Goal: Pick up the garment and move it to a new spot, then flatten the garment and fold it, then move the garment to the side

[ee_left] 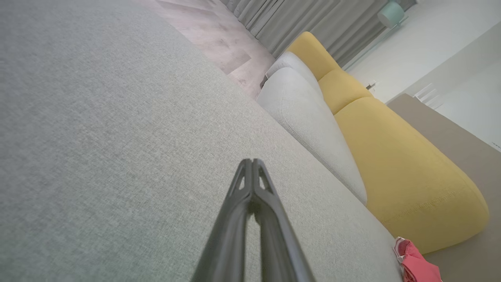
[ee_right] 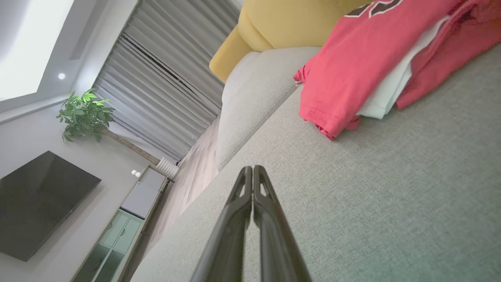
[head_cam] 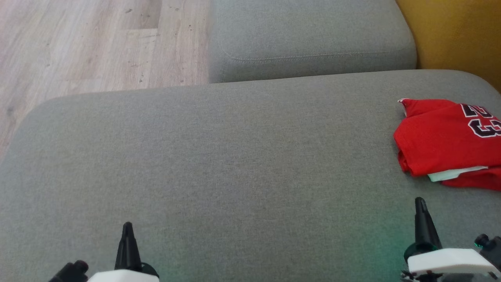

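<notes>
The garment [head_cam: 442, 141] is a red jersey with dark numerals, folded into a bundle at the right edge of the grey cushion [head_cam: 219, 164]; a white layer peeks from its fold. It also appears in the right wrist view [ee_right: 352, 58] and as a red corner in the left wrist view [ee_left: 417, 264]. My left gripper [head_cam: 127, 227] is shut and empty near the front left. My right gripper [head_cam: 420, 201] is shut and empty, a little in front of the garment and apart from it. Both pairs of fingers [ee_left: 252, 162] [ee_right: 252, 168] are pressed together.
A second grey cushion [head_cam: 309, 35] lies behind the first. A yellow backrest [head_cam: 458, 35] rises at the far right. Wooden floor [head_cam: 90, 43] lies beyond the cushion's left edge. A plant [ee_right: 84, 115], curtains and a dark screen [ee_right: 39, 203] stand in the room.
</notes>
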Tool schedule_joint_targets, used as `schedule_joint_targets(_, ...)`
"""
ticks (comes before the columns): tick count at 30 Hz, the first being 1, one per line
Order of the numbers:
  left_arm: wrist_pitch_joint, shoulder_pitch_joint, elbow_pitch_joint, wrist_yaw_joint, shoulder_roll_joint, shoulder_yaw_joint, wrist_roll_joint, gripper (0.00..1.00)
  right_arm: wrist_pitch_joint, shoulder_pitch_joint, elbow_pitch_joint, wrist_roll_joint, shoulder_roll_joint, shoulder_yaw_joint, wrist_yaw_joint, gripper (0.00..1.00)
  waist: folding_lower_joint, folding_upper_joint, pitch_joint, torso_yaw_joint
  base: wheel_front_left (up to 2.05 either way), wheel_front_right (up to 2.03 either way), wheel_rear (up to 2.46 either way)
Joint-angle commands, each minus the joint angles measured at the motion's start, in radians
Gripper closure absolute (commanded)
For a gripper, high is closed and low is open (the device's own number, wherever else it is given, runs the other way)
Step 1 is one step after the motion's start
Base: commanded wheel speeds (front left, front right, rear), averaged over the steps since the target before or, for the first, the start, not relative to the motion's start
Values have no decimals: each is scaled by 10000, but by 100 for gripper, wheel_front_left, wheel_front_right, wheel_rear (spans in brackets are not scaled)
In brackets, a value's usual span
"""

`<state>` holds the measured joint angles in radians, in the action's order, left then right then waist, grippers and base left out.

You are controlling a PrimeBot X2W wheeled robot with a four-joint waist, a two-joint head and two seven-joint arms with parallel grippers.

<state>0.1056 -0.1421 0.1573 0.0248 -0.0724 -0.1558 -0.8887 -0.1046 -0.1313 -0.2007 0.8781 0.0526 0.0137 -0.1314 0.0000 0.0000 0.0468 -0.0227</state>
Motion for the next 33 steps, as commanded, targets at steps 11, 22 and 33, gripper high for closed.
schedule_joint_targets(11,-325,934,-61,-352,-117,644,-1524,100,343,901,158,1561,245,-120,4,100,0,0,-93,42,0,0,0)
schedule_joint_targets(22,-635,1256,131,-606,-120,974,-2809,100,656,1208,37,2852,255,-271,5,100,0,0,-179,81,0,0,0)
schedule_joint_targets(33,-924,1550,307,-837,-117,1282,-3970,100,946,1487,-73,4019,259,-415,6,100,0,0,-257,117,0,0,0)
